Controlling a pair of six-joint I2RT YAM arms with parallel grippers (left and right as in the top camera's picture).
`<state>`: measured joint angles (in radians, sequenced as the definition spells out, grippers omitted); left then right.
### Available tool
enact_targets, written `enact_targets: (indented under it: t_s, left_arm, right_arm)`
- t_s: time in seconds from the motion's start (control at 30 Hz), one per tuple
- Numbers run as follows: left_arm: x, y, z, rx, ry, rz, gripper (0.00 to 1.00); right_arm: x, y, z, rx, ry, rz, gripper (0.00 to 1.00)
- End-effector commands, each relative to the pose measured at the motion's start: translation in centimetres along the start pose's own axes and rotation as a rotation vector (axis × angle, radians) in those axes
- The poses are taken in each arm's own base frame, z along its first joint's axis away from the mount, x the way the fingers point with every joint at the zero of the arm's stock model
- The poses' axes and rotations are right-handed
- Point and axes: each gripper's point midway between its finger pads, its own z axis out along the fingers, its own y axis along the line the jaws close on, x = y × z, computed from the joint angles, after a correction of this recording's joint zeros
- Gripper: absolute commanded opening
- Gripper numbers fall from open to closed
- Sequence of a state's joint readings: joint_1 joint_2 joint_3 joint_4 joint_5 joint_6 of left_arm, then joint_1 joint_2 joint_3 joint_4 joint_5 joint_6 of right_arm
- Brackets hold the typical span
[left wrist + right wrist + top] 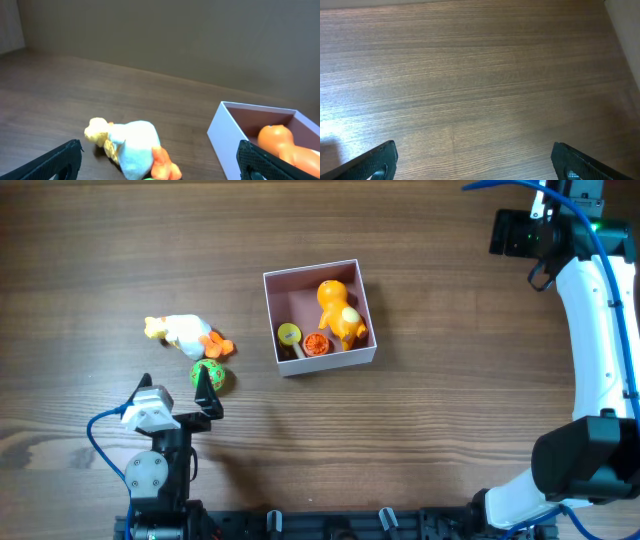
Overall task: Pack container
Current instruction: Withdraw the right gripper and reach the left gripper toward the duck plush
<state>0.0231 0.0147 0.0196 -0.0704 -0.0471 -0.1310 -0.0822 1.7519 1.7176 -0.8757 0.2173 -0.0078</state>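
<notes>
Wooden table [450, 430], container [325, 363] ahead-right of wide-open, empty left fingers [55, 162]; right fingers [370, 162] likewise, well apart.

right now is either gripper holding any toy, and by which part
Nothing is held. The left gripper is open facing the white and yellow toy duck; the right gripper is open above the brown wooden table.

Overhead: light was bright and even, from above; table [420, 430] grain sharp, shadows short and soft. Container [330, 362] walls read near-white, with faint shade inside the left wall. Left wrist view was dimmer, low in contrast, soft throughout; duck [132, 150] sat close to the lens and blurred, left fingers [55, 160] showed black without detail. Right wrist view: pale glare lay on the wood at lower left, grain crisp mid-frame; right fingers [375, 161] dark, fuzzy-edged.
</notes>
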Motion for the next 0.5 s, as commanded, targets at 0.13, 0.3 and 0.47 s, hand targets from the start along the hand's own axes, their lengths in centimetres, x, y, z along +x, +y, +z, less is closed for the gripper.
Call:
enact_targets:
  t_s: [0.13, 0.3, 0.47]
  left_arm:
    - [-3.6, 0.0, -0.5, -0.016, -0.121, 0.004, 1.0]
    - [-10.4, -1.1, -1.7, -0.023, -0.174, -0.001, 1.0]
    - [-16.5, -2.2, 0.8, -0.051, -0.091, 0.005, 1.0]
  right_arm:
    - [-0.8, 0.0, -0.9, -0.009, -0.029, 0.014, 1.0]
    - [-0.8, 0.0, -0.9, -0.009, -0.029, 0.014, 1.0]
    - [-0.8, 0.0, -0.9, -0.009, -0.029, 0.014, 1.0]
